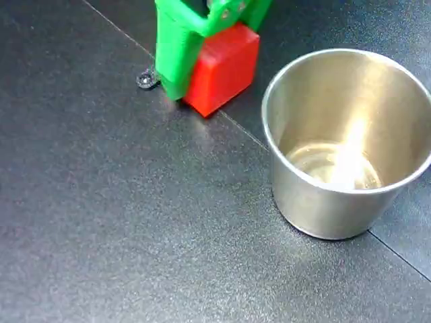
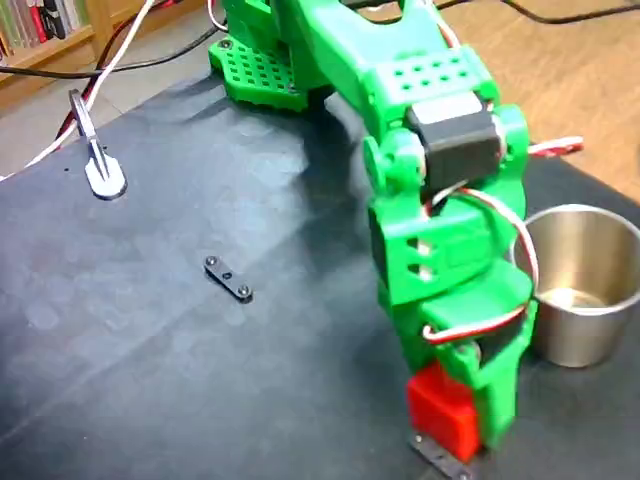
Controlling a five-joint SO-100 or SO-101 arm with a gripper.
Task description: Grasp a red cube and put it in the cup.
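Down at the mat, the gripper (image 1: 202, 64) has its green fingers (image 1: 176, 57) closed around the cube (image 1: 225, 67), which seems to rest on the mat (contact is hard to judge). Grasping looks done; next comes a lift clear of the rim and a carry over the empty cup (image 1: 350, 145) nearby.

We count one red cube (image 1: 225, 67), near the top middle of a fixed view, and one steel cup (image 1: 350, 145) to its right. In another fixed view we count two small black brackets (image 2: 228, 278), one white clamp (image 2: 100, 172) and one green arm (image 2: 440, 180).
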